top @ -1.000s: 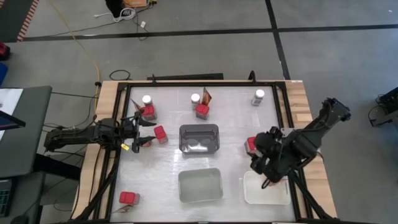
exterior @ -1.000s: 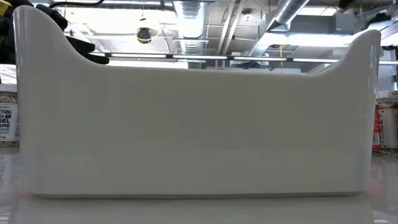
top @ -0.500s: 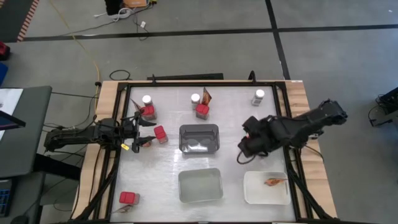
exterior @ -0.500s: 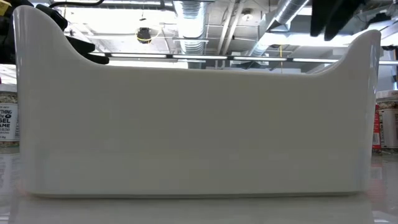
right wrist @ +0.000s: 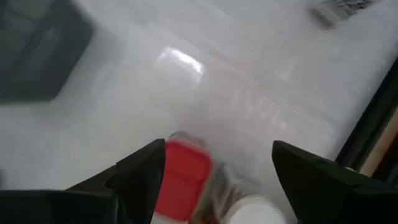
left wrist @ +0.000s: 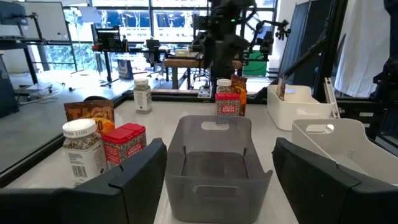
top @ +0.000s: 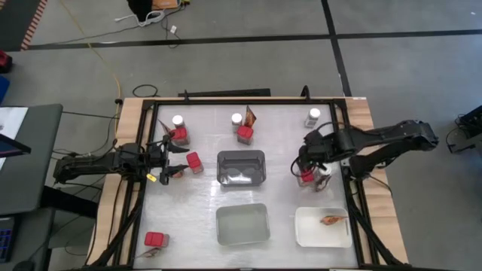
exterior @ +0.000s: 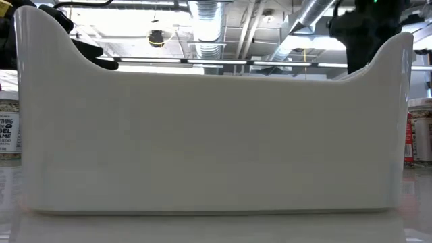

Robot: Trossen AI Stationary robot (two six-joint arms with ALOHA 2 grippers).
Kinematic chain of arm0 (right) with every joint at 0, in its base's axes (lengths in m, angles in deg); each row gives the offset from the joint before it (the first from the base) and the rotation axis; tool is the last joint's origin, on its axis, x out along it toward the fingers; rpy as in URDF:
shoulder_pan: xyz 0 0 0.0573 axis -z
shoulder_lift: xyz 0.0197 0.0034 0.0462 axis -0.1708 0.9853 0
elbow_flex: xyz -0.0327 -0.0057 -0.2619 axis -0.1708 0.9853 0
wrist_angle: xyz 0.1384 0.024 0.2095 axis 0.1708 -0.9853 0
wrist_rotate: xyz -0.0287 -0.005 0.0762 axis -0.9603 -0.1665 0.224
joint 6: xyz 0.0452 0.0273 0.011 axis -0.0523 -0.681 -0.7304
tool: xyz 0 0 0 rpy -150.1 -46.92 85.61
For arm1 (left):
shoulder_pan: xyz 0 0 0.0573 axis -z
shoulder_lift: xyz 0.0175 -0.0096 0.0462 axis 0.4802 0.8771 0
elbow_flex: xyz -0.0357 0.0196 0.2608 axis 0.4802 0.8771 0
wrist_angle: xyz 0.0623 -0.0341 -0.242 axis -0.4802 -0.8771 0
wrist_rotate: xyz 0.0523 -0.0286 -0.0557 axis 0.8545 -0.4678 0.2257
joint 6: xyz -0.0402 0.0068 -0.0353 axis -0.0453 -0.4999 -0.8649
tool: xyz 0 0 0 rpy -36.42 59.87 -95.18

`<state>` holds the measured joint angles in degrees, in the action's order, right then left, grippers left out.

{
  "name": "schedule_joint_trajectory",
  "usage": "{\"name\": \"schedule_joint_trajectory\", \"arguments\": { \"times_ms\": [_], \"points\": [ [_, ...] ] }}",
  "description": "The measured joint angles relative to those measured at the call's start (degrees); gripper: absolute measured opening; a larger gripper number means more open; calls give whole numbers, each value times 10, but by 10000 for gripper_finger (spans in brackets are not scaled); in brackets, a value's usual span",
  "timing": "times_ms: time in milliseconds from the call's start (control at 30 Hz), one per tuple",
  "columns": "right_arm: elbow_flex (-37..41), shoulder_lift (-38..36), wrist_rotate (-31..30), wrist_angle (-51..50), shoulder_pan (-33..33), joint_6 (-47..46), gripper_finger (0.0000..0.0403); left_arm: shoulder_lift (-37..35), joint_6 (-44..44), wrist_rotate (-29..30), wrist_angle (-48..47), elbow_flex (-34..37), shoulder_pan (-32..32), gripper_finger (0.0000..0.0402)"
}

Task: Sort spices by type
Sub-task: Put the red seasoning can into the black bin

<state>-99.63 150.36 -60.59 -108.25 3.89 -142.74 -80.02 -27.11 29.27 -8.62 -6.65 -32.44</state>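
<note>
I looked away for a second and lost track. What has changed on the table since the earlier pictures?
The right gripper swung from over the white tray toward the far side, open, and now hangs over a red container at the right. That uncovers an orange packet lying in the tray. The left gripper, open, and the other spices stayed put.

The high view looks straight down from well above, taking in the whole surface (top: 188, 192) and the floor around it. The low view sits at surface height, pressed so near a white tray (exterior: 216, 135) that its wall fills almost the whole frame; the ceiling and dark parts of the arms show above. The left wrist view looks level across the surface at the grey tray (left wrist: 214, 158), which the high view also shows (top: 241, 167). The right wrist view looks steeply down, close over a red box (right wrist: 183, 180).
</note>
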Motion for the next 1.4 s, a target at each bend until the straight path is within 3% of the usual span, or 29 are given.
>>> {"name": "schedule_joint_trajectory", "arguments": {
  "times_ms": [200, 367, 1033, 1400],
  "points": [
    [24, 5, 40, 34, 68, 48, 322, 0, 0, 0, 0, 0, 0, 282],
    [24, 42, 61, 57, 84, 70, 322, 0, 0, 0, 0, 0, 0, 282],
    [24, 168, 98, 51, 48, 18, 322, 0, 0, 0, 0, 0, 0, 282],
    [24, 130, 103, 69, 23, 0, 322, 0, 0, 0, 0, 0, 0, 282]
  ]
}}
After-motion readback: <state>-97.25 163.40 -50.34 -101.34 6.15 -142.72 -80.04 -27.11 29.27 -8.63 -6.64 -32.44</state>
